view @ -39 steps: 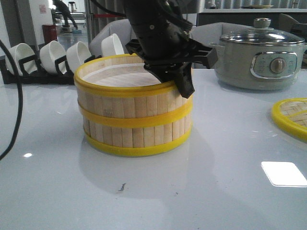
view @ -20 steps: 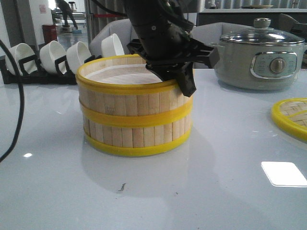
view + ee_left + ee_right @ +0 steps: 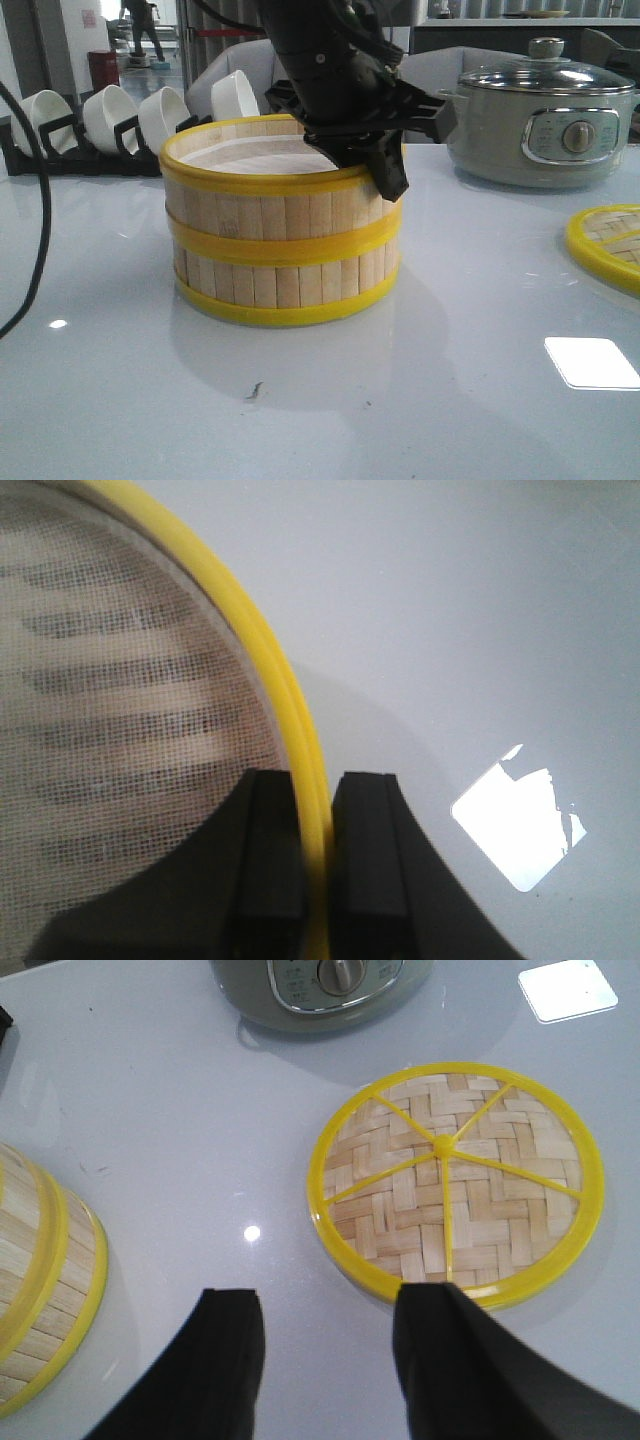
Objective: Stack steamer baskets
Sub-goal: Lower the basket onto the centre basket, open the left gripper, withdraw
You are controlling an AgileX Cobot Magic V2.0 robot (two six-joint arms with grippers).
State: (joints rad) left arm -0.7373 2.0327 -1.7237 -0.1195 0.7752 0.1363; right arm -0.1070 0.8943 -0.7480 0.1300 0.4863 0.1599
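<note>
The left pincer [image 3: 385,165] pinches the rim of the upper basket [image 3: 275,185], seated on the lower basket [image 3: 280,280] left of the pot [image 3: 545,120]; lifting before letting go would likely unseat it.

steamer baskets [image 3: 280,240] — pale slats, yellow rims; lid [image 3: 455,1180] — woven, yellow-rimmed.

left tool [image 3: 318,850]: clamped, jaws close | right tool [image 3: 325,1355]: jaws apart

one steamer basket [image 3: 283,205] stacked on another [image 3: 285,280]
</note>
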